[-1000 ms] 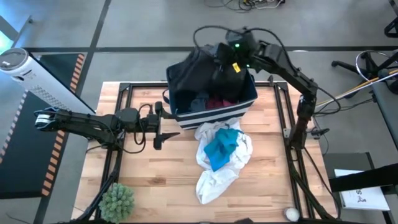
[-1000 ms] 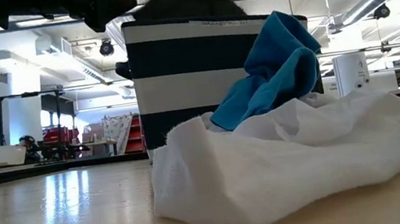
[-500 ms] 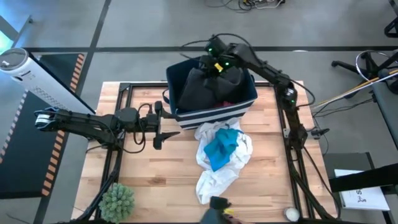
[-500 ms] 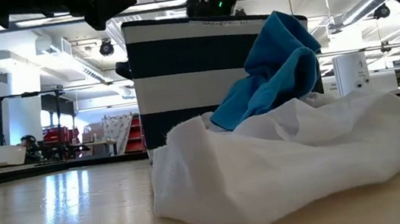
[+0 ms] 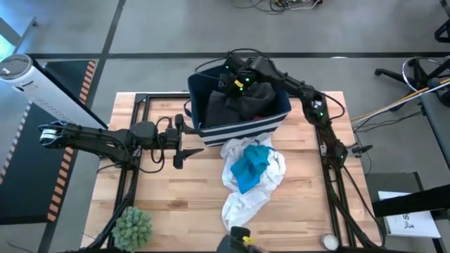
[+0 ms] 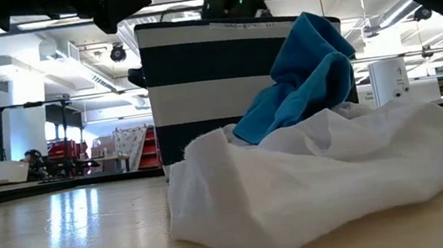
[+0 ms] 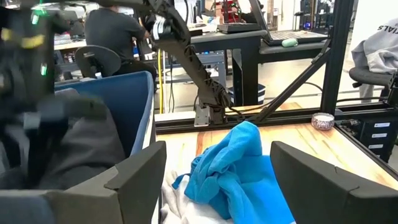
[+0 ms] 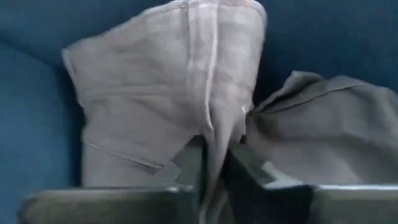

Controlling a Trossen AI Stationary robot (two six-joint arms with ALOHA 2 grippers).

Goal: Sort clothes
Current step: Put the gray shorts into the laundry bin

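A large dark grey garment [image 5: 235,105] lies bunched inside the navy striped bin [image 5: 242,131] at the table's far middle. My right gripper [image 5: 232,79] reaches into the bin and is starting to open on this garment [image 8: 168,112]. A white garment [image 5: 249,186] lies spread on the table in front of the bin, with a teal garment [image 5: 251,166] lying on top of it. Both also show in the low view, the teal one [image 6: 305,80] on the white one [image 6: 320,171]. My left gripper [image 5: 184,144] hovers open and empty left of the bin, its fingers [image 7: 134,180] toward the teal garment [image 7: 239,168]. My right gripper has a raised fold of the dark grey garment, along a stitched seam [image 8: 214,134], between its two fingers. It comes from above, slanting down into the bin. The rest of the garment lies slack in the bin.
A little maroon cloth [image 5: 261,116] shows in the bin under the grey garment. A potted plant [image 5: 132,226] stands at the near left corner, a small round thing [image 5: 329,241] at the near right. People sit beyond the table [image 7: 115,31].
My right gripper has gone toward the table's left edge and down into the bin, now starting to open on the dark grey garment. The garment, held up over the bin's far rim before, has sunk and now lies bunched inside the bin.
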